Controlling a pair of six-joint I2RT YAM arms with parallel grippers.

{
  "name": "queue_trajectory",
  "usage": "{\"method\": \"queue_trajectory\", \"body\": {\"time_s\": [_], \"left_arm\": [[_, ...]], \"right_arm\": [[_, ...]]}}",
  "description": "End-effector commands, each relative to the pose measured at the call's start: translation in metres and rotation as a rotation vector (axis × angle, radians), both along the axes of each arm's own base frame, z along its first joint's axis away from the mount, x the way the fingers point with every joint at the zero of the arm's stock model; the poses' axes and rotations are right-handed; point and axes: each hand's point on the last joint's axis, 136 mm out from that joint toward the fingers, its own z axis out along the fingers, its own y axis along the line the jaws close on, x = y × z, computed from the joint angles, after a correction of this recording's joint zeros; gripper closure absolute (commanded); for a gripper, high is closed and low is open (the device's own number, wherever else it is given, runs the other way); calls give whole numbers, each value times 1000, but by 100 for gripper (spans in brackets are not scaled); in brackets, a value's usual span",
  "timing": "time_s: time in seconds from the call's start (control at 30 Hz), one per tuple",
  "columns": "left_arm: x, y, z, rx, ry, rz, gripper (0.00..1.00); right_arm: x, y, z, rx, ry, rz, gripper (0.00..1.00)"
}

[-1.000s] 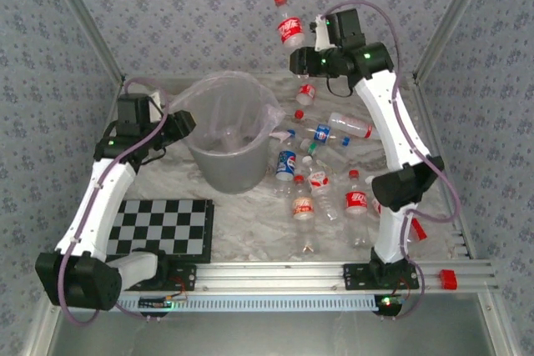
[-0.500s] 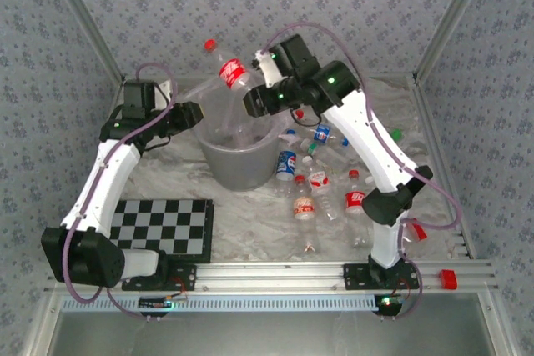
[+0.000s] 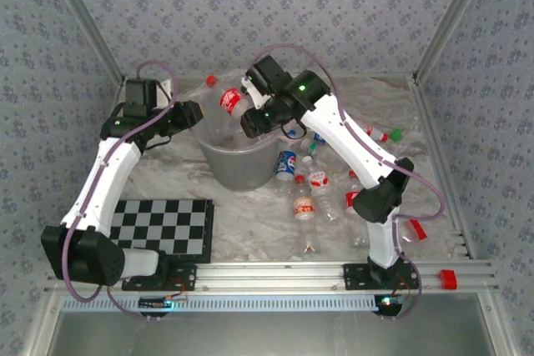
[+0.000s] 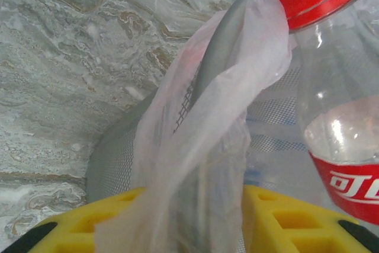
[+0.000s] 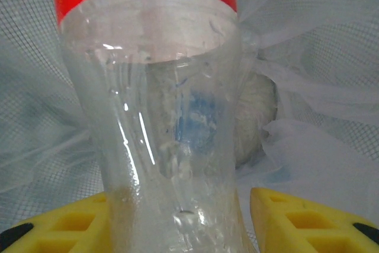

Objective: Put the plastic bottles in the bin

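From above, the right arm reaches across to the bin (image 3: 236, 166), a grey bucket standing on the marbled desk (image 3: 250, 231). The right claw (image 3: 248, 108) is clamped on the lower body of a red-labelled bottle (image 3: 230, 100). That bottle lies tilted over the bin's mouth with its red cap (image 3: 212, 80) pointing to the far left. The left claw (image 3: 188, 114) sits at the bin's left rim, closed on the bag (image 3: 197, 94) that lines it. More plastic bottles (image 3: 303, 201) lie scattered on the desk just to the right of the bin, and a checkerboard (image 3: 163, 227) lies near the left arm's base. In the left wrist view, yellow fingers (image 4: 89, 226) pinch the bunched translucent bag and the grey rim between them, with the red-capped bottle close on the right. In the right wrist view, the clear bottle stands gripped between yellow fingers (image 5: 308, 220), its red label at the top. Behind it is the bag, and a pale rounded shape (image 5: 256, 117) lies deeper inside, possibly another bottle, though it is too blurred to tell.
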Motion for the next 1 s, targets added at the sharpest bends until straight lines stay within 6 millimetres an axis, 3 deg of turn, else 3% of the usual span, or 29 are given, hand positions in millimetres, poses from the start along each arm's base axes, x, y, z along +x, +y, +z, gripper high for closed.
{"method": "queue_trajectory", "body": {"time_s": [0.0, 0.1, 0.17, 0.33, 0.5, 0.77, 0.97], "left_arm": [[5, -1, 2, 15, -19, 4, 57], [7, 0, 5, 25, -39, 5, 57], [10, 1, 8, 29, -56, 7, 57], [15, 0, 6, 37, -66, 3, 57], [19, 0, 1, 47, -80, 5, 57], [21, 0, -9, 65, -76, -6, 57], [18, 3, -13, 82, -91, -2, 57]], "right_arm": [[-4, -3, -25, -80, 30, 18, 51], [-6, 0, -35, -87, 48, 28, 35], [-5, 3, -35, -81, 42, 33, 30], [-4, 7, -22, -61, 25, 43, 21], [-4, 9, 1, -17, -14, 55, 5], [4, 7, 42, 74, -84, 28, 4], [19, -21, 90, 147, -268, -81, 4]]}}
